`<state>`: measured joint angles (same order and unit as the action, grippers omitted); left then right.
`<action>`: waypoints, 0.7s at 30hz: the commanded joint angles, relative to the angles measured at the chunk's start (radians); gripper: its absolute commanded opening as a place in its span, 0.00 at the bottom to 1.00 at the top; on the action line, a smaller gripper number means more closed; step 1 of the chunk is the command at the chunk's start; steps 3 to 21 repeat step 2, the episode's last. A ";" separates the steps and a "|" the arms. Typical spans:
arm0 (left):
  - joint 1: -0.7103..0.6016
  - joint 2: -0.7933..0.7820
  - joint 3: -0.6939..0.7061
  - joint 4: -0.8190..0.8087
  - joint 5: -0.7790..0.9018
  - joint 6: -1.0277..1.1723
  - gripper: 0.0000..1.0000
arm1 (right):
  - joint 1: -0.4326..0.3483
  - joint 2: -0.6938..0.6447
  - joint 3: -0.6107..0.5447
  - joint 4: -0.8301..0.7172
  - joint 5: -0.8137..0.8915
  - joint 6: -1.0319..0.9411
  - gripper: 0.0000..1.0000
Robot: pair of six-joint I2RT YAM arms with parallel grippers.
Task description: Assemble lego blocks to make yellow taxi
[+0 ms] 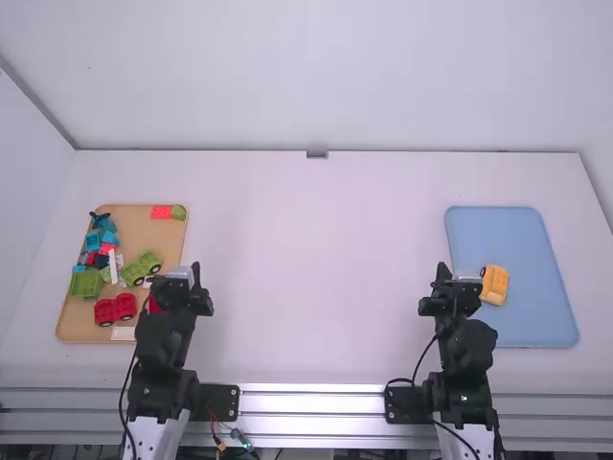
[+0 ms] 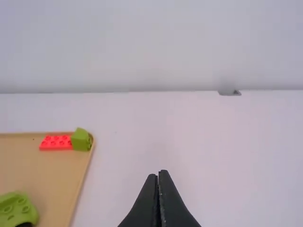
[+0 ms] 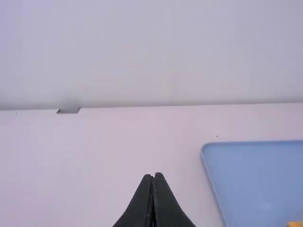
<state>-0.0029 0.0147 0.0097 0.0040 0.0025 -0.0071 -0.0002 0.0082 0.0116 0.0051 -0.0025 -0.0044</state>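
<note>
My left gripper [image 1: 195, 273] is at the right edge of the tan tray [image 1: 144, 240], which holds loose blocks; in the left wrist view my left gripper [image 2: 158, 173] is shut with nothing between its fingers. My right gripper [image 1: 442, 271] is just left of the blue tray [image 1: 536, 321]; in the right wrist view my right gripper [image 3: 153, 175] is likewise shut and holds nothing. A yellow-orange taxi-like block piece [image 1: 494, 285] lies on the blue tray near its left edge, partly beside the right arm's wrist.
On the tan tray are a red plate [image 1: 161, 212] beside a green block [image 1: 178, 212], green wheeled pieces [image 1: 142, 267], a red wheeled piece [image 1: 116, 308] and several blue blocks [image 1: 94, 241]. White table [image 1: 316, 268] lies between the trays.
</note>
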 commanded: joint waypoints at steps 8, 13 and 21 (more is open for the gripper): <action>0.003 -0.015 -0.010 -0.004 -0.002 0.007 0.00 | 0.000 -0.008 -0.012 -0.005 0.002 0.004 0.00; 0.003 -0.015 -0.010 -0.004 -0.002 0.007 0.00 | 0.000 -0.008 -0.012 -0.005 0.002 0.004 0.00; 0.003 -0.015 -0.010 -0.004 -0.002 0.007 0.00 | 0.000 -0.008 -0.012 -0.005 0.002 0.004 0.00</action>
